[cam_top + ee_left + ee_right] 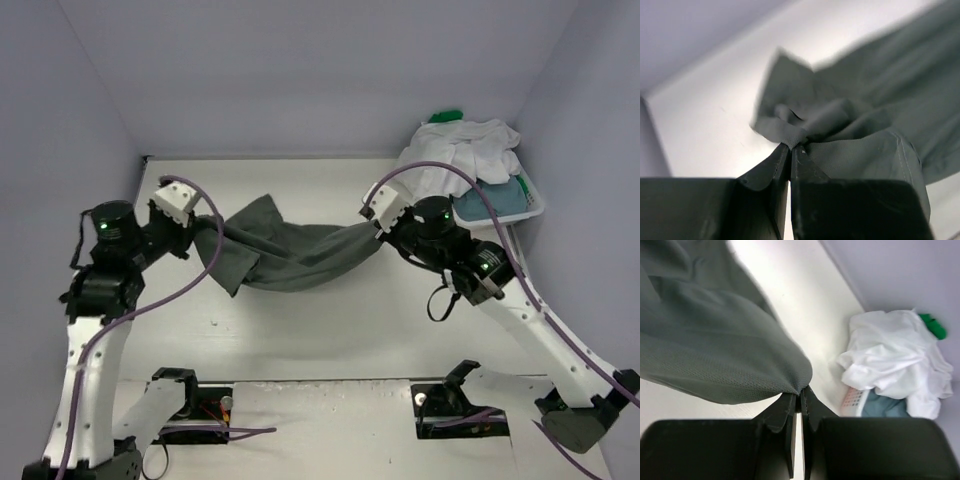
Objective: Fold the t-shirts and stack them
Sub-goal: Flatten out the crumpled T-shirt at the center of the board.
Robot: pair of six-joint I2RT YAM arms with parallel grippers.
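Left gripper [790, 146] and right gripper [800, 394] tight on dark grey t-shirt [290, 258] (slack between).

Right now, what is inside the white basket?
A white t-shirt heaped over the basket rim, a green t-shirt behind it, a blue-grey t-shirt beneath. Anything deeper is covered.

We see the dark grey t-shirt [290, 255] as matt cloth with a fine knit grain, and the white t-shirt [890, 355] as soft, crumpled cloth. The left pincer [790, 147] and right pincer [799, 397] look like smooth, faintly shiny black plastic. The bench [320, 330] is matt white, and the basket [854, 400] is slotted white plastic.
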